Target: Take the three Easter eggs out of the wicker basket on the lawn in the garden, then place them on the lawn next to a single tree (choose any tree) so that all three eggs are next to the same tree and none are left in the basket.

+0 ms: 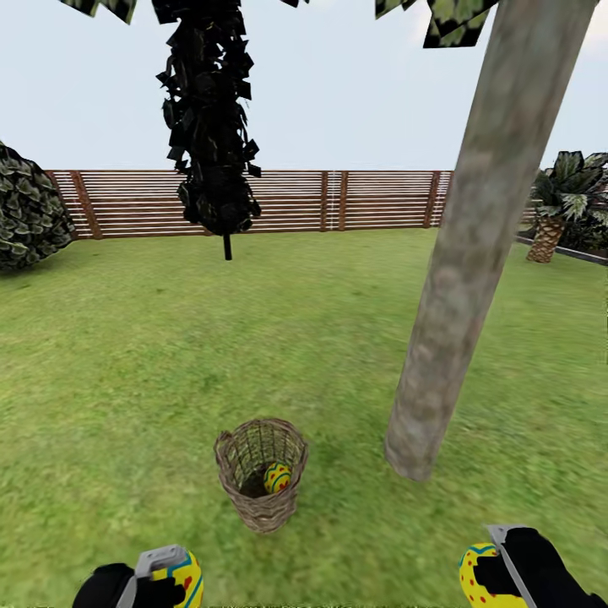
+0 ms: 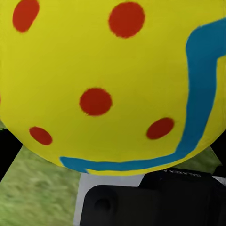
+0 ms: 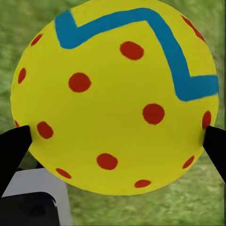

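The wicker basket (image 1: 260,473) stands upright on the lawn (image 1: 169,355) in front of me, with one yellow Easter egg (image 1: 277,478) lying inside it. The tree (image 1: 473,253) rises just right of the basket, its grey-brown trunk leaning across the head view. At the bottom left my left gripper (image 1: 165,578) is shut on a second yellow egg (image 2: 108,80) with red dots and a blue zigzag. At the bottom right my right gripper (image 1: 494,574) is shut on the third egg (image 3: 115,96), black fingers (image 3: 14,150) pressing its sides, grass below it.
A brown slatted fence (image 1: 338,201) closes the lawn at the back. A dark narrow cypress (image 1: 211,127) stands ahead left, a bush (image 1: 29,211) at far left, a short palm (image 1: 557,211) at far right. Open grass lies around the trunk's foot.
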Motion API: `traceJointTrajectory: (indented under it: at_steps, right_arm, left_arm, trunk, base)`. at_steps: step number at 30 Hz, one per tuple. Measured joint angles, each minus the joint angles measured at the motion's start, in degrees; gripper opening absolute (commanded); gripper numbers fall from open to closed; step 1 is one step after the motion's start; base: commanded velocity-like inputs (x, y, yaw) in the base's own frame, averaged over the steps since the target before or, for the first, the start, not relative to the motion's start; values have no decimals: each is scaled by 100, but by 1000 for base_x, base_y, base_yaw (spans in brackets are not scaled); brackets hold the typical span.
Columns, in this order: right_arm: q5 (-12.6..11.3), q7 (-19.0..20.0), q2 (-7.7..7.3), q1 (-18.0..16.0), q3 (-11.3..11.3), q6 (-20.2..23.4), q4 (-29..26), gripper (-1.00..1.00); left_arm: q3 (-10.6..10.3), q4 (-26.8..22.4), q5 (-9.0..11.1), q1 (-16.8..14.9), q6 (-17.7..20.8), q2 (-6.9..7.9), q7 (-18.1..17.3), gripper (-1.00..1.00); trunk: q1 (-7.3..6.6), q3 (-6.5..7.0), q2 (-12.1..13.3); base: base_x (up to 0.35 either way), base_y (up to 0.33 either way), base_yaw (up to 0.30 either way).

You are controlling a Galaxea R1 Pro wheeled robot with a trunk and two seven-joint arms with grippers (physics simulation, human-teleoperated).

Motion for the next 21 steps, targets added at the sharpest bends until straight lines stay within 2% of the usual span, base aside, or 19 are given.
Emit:
traceJointTrajectory:
  at_steps: [4, 13, 21]
  right_arm:
    - [7, -1, -2, 0, 1, 2, -3, -100]
    - [15, -9, 5, 0, 4, 11, 8, -100]
    - [16, -9, 4, 0, 4, 11, 8, -100]
  left_arm:
    - [-9, -1, -6, 0, 3, -38, 3, -100]
    - [-32, -2, -48, 0, 9, -163, 13, -100]
    - [-33, 0, -53, 0, 11, -173, 5, -100]
  trunk:
    - [0, 0, 0]
    - [-1, 0, 0]
    - [-1, 0, 0]
  base:
    - [-114, -306, 0]
    - [-8, -345, 0]
    - [0, -347, 0]
